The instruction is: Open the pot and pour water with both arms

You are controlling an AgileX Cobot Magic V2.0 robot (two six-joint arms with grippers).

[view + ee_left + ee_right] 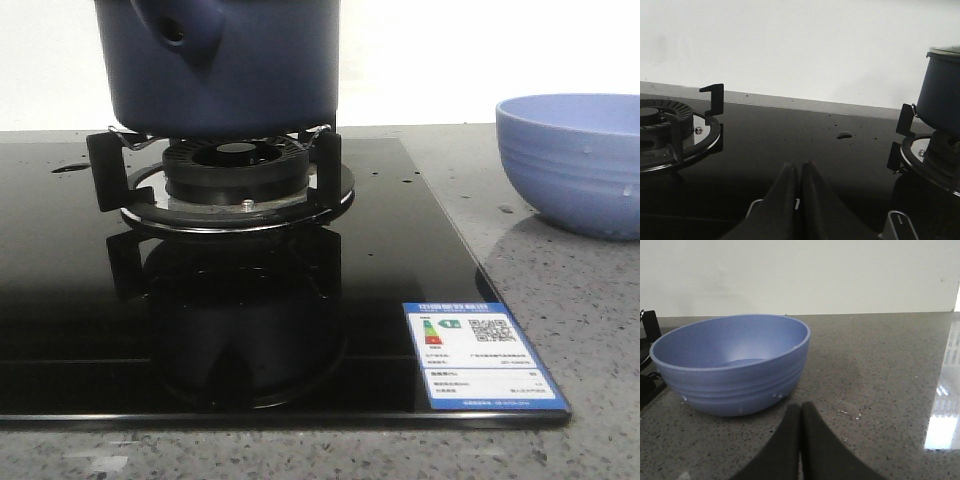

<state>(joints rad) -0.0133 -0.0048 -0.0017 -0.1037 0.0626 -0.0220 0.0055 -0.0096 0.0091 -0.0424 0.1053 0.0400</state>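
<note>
The dark navy pot (225, 65) stands on the black burner grate (225, 175), its stubby side handle with a round hole facing the camera; its top is cut off by the frame. In the left wrist view the pot (941, 90) shows at the edge, with a rim or lid line on top. My left gripper (800, 165) is shut and empty, low over the black glass hob between the two burners. My right gripper (800, 406) is shut and empty above the stone counter, just beside the light-blue ribbed bowl (732, 365). Neither gripper appears in the front view.
The light-blue bowl (575, 160) sits on the grey counter right of the hob, with a little water in it. A second burner (670, 127) lies left of my left gripper. Water drops (843, 134) dot the glass. A blue energy label (482, 355) marks the hob's front corner.
</note>
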